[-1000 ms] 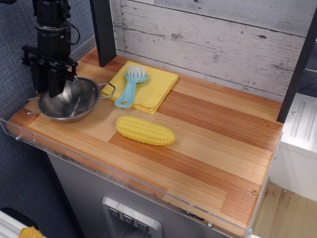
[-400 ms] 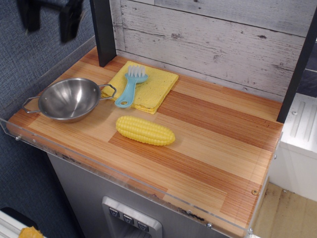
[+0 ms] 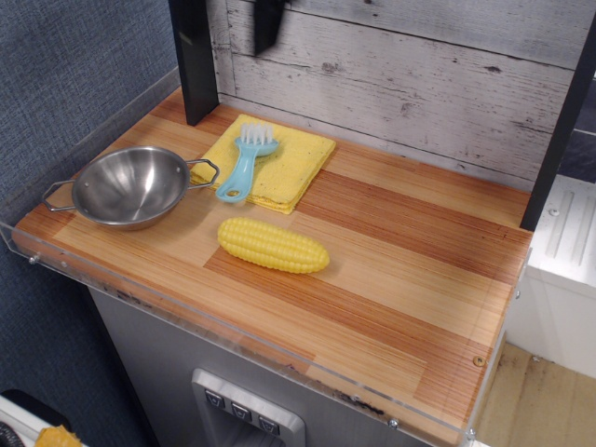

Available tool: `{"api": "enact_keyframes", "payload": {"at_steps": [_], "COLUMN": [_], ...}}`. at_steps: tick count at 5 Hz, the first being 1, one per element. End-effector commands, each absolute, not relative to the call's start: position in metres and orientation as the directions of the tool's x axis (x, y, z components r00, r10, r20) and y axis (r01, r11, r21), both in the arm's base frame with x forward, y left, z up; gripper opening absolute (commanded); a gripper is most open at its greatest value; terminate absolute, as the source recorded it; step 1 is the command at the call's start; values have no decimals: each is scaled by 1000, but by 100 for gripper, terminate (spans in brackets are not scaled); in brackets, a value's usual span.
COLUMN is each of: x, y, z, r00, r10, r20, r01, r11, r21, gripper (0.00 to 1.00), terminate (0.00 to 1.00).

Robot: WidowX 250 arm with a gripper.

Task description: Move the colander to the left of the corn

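The round shiny steel colander sits well below-left of the dark pincer, apart from it. The yellow plastic corn cob lies below it. Whether the pincer is open, I cannot tell.

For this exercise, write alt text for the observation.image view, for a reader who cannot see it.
A steel colander sits at the left end of a wooden counter, left of a yellow corn cob. Behind them, a blue brush lies on a yellow cloth. Only a dark part of the pincer shows at the top edge.

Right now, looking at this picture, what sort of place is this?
Probably a toy kitchen set up for robot tests: a small wooden counter with a clear plastic lip, a whitewashed plank backsplash, and play items such as a plastic corn and a steel colander.
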State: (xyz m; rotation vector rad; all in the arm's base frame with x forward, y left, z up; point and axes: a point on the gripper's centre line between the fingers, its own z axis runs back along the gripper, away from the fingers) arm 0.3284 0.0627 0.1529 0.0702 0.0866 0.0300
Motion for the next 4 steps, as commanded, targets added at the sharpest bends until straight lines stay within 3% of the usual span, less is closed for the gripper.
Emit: {"api": "enact_keyframes", "payload": {"at_steps": [1,2,4], "x": [313,315,319], "y": [27,25,27], "z": [145,136,131], "r00": [999,997,992], "r10": [40,69,114], "r20": [-12,29,53], "r01": [-39,-70,-116], "r11": [995,997,992], "r21": [95,43,40], "gripper": [100,100,100], "terminate": [0,0,0]}}
